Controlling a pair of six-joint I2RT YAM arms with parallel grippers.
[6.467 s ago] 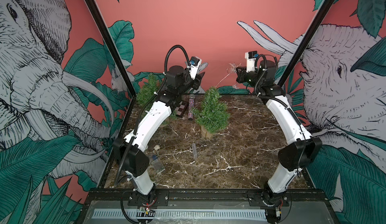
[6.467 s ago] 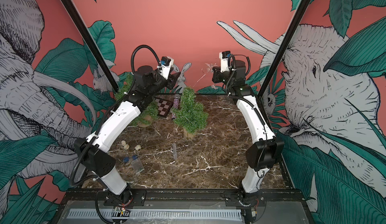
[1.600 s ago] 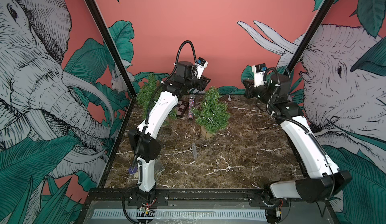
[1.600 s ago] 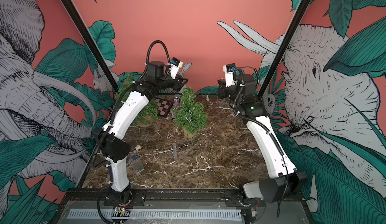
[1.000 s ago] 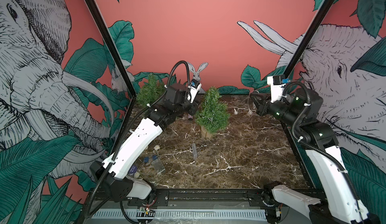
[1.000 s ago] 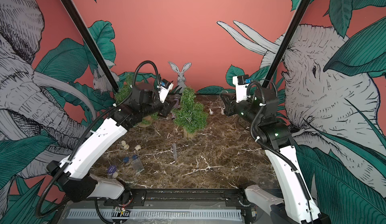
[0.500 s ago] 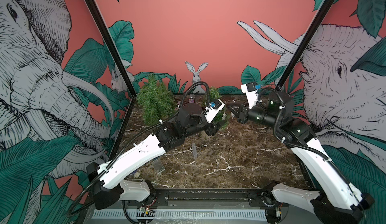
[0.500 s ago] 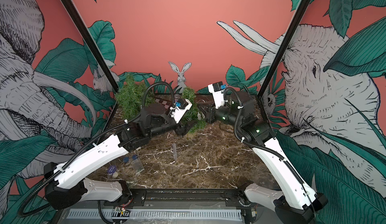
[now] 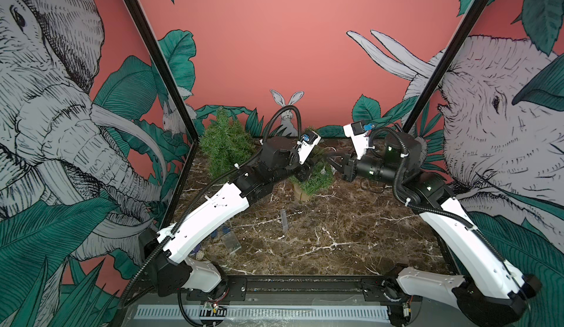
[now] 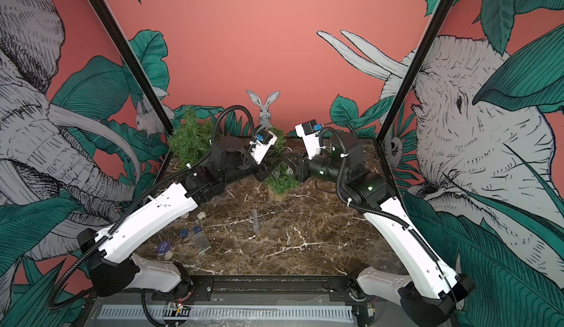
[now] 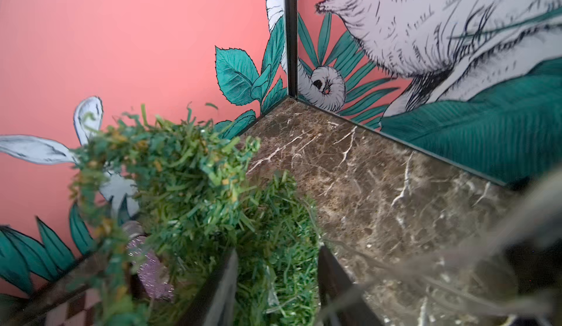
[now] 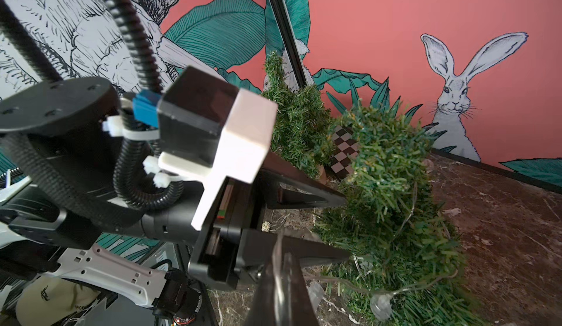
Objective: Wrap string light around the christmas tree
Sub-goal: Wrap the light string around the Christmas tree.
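In both top views: christmas tree [image 9: 316,179] far centre, left gripper [image 9: 305,173] at its left flank, right gripper [image 9: 334,162] at its right.
Left wrist: jaws part-open, foliage between (grip unclear).
Right wrist: right gripper closed, string light [image 12: 380,304] wire running off its tip, draped over the tree.

I see a green christmas tree [image 9: 317,182], a clear-bulbed string light [image 12: 380,306], a brown table [image 9: 351,218] veined white (marble-like), a coral wall [image 9: 274,35] with grey elephants, and a brown-and-cream checkered block [image 12: 345,151].
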